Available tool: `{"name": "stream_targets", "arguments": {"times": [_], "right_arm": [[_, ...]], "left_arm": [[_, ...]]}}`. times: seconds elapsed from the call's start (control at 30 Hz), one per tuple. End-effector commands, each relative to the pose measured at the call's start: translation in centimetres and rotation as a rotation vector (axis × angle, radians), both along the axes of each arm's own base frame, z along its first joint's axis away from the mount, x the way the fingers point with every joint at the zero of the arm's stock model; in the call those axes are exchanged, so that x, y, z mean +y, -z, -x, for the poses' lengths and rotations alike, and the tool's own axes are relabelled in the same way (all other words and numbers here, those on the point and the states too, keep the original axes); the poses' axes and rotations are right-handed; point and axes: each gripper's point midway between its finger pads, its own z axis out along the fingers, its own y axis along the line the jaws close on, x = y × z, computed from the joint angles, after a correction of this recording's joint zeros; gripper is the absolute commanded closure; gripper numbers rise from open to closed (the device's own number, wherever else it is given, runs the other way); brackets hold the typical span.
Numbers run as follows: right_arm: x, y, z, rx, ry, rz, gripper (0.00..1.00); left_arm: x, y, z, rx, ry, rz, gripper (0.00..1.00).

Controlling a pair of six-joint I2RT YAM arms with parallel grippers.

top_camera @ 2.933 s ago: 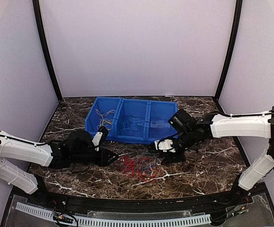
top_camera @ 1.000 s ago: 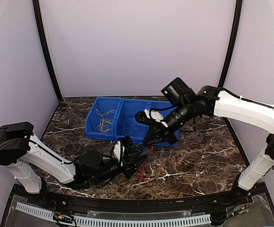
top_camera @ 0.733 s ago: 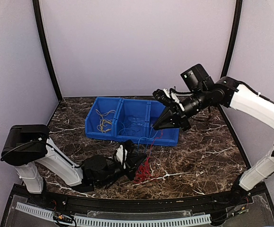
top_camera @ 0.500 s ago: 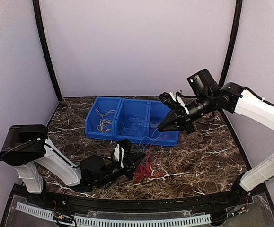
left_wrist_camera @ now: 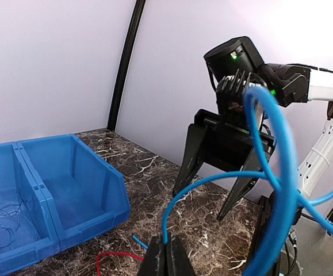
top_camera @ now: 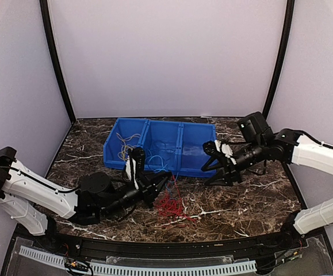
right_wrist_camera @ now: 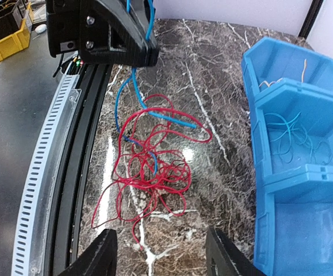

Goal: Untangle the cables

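Part done: some cables (top_camera: pixel 126 147) in bin (top_camera: pixel 189 168) | red-blue tangle (right_wrist_camera: pixel 149 172) on counter (right_wrist_camera: pixel 212 86) | left tool (left_wrist_camera: pixel 167 260) grasping blue cable (left_wrist_camera: pixel 281 172) | right tool (right_wrist_camera: pixel 160 253) released

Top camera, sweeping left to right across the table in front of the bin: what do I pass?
Left arm → red cables → right gripper → right arm. The left gripper, shut on a blue cable, overlaps the red ones, so it is left out.

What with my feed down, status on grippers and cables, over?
Left gripper shut on blue cable. Right gripper open. Red cables tangled on table, blue cable among them. Bin not obstructing.
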Motion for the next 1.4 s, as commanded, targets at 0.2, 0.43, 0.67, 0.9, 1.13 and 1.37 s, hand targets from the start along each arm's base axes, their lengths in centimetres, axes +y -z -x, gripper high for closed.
{"name": "stream_targets", "arguments": {"times": [0.2,0.43,0.67,0.9,1.13,1.37], "right_arm": [[5.1,-2.3,0.3,0.007,-0.118,-0.065,0.14],[8.4,-2.5,0.1,0.122,-0.150,-0.135,0.13],[10.6,1.2,0.1,0.266,-0.158,-0.138,0.32],[11.3,5.8,1.2,0.560,-0.172,-0.102,1.00],[9.8,10.5,2.1,0.652,-0.143,-0.005,1.00],[9.4,10.7,0.8,0.601,-0.094,0.016,0.93]], "left_arm": [[-0.2,-0.5,-0.7,0.091,-0.030,0.055,1.00],[1.4,-1.3,-0.9,0.122,-0.061,0.174,1.00],[1.6,-1.8,-1.0,0.125,-0.061,0.218,1.00],[2.5,-4.5,-0.6,0.107,-0.047,0.273,1.00],[5.0,-12.1,1.2,0.025,-0.022,0.331,1.00],[10.2,-17.7,1.3,-0.027,-0.110,0.350,1.00]]}}
